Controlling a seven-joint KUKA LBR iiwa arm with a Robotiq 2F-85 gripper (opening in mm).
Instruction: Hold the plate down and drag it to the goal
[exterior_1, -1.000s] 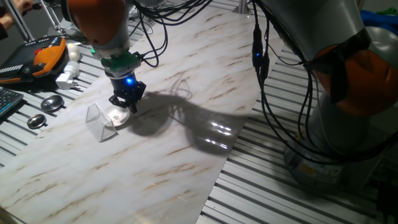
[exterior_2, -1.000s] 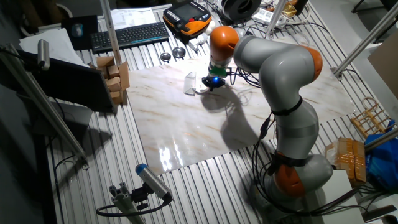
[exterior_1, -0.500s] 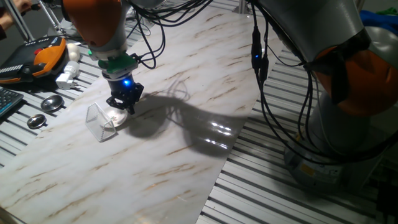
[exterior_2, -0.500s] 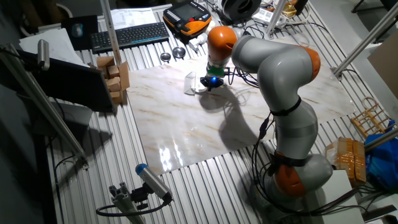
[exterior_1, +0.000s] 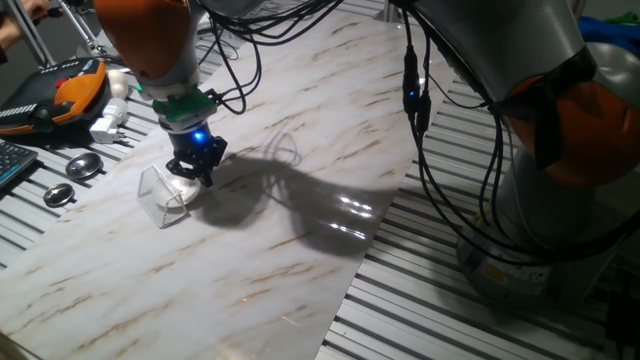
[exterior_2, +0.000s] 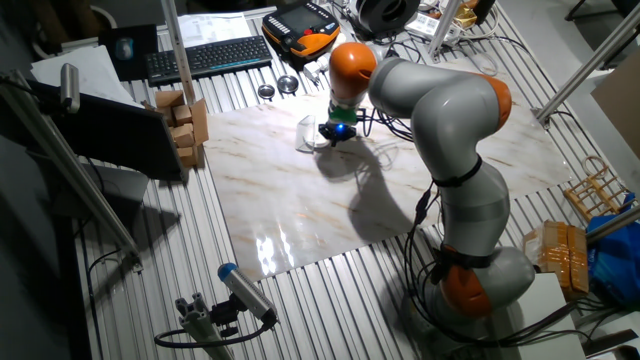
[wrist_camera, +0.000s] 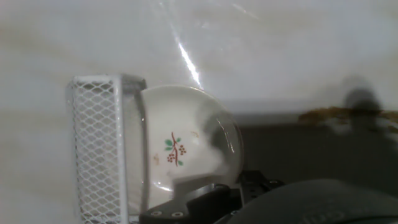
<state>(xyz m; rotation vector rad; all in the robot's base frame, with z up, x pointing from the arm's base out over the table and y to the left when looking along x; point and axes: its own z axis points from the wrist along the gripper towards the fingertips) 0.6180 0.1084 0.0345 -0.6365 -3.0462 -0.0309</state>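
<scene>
Left of centre in one fixed view, the black two-finger gripper (exterior_1: 190, 178) holds down and drags the small round white plate with the red-and-green sprig (wrist_camera: 186, 146). The plate lies flat on the pale marbled surface (exterior_1: 300, 150). Its left part sits inside the angled frame with the white mesh wall (wrist_camera: 99, 149), apparently touching that wall. One dark finger (wrist_camera: 186, 202) rests on the plate's lower rim in the hand view. The fingers are closed. Two grey metal discs (exterior_1: 84, 166) lie at far left.
</scene>
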